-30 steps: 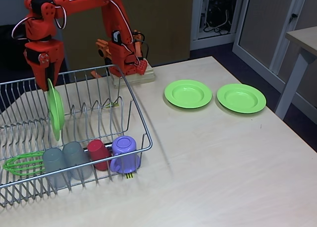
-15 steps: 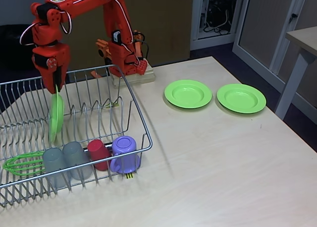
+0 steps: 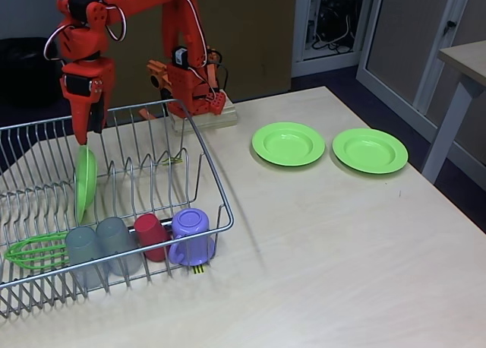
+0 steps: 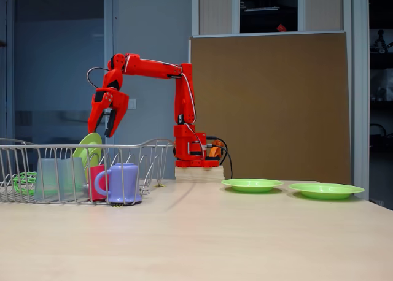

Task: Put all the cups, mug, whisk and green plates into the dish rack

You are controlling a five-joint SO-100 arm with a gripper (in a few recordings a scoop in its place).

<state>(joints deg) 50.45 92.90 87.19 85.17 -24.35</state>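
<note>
Four small vessels sit nearest me along the dish rack's [image 3: 114, 204] front edge, all upside down: the lilac mug [image 3: 190, 237] with its handle to the left, the red cup [image 3: 151, 235] beside it at its 9 o'clock, then the two frosted grey tumblers [image 3: 99, 246] touching each other. At 9 o'clock of those, the whisk [image 3: 34, 251] lies flat on the wires, green loops showing, handle hidden from me. I see the yellow-black tag [image 3: 197, 269] hanging under the mug.

Behind the tumblers, one green plate [image 3: 85, 182] stands on edge between the prongs, leaning a little. My pincer [image 3: 85, 131] hangs directly above its top rim; in the other fixed view its fingers [image 4: 113, 118] are spread with a clear gap, and the plate [image 4: 89, 147] sits below them. I cannot tell whether a fingertip touches the rim.

Out on the pale surface [image 3: 326, 234], well away from the rack at its 3 o'clock, the other two green plates lie flat side by side, well up: the nearer-to-rack plate [image 3: 288, 143] and the outer plate [image 3: 370, 150], each showing a shallow well and wide rim.

Farthest back, the arm's base [image 3: 199, 97] stands on a wooden block.
</note>
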